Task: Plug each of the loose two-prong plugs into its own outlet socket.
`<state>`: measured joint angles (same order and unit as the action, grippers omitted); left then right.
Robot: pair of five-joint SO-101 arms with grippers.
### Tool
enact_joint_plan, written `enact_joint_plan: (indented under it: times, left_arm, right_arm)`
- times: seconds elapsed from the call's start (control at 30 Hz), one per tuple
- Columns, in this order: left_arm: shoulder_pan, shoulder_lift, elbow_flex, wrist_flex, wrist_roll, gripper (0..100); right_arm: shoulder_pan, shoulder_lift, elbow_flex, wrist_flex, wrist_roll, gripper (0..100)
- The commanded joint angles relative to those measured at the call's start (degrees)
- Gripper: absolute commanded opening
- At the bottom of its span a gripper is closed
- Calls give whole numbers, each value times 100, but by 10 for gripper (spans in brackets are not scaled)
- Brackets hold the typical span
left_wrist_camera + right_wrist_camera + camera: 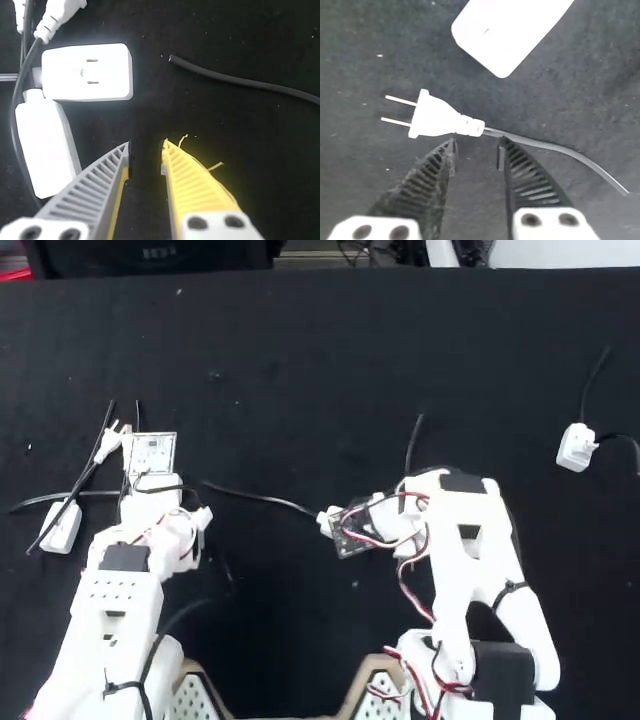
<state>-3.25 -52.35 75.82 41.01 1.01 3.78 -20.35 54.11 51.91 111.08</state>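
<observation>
Here: left pincer [145, 155] part-open, empty, over black mat [280, 165]. Right alongside, white adapter [45, 145]; just past tips, outlet socket [87, 72] face-up (two slots showing); farther, two loose plugs [57, 15]. Right pincer [476, 150] part-open too, holding nothing; two-prong plug [437, 120] just ahead of tips, prongs bare; white block [510, 30] beyond.

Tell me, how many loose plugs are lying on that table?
3 clearly: one plug right before the right gripper, two more plugs beside the socket block near the left gripper. Others may be hidden.
</observation>
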Motion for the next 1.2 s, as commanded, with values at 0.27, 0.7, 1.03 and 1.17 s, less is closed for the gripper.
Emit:
enact_joint_plan:
  times: [0.27,0.7,1.03,1.17]
  left_arm:
    - [13,18,-435,-44,-62,111]
    - [13,18,-435,-35,-62,110]
    - [13,18,-444,-35,-70,111]
    - [13,18,-444,-35,-70,111]
  right_arm:
    - [26,-242,136,-114,897,119]
    - [527,-207,980,-1609,2295,117]
    - [273,-259,1692,-2831,2286,116]
    - [79,-690,1824,-2549,2163,116]
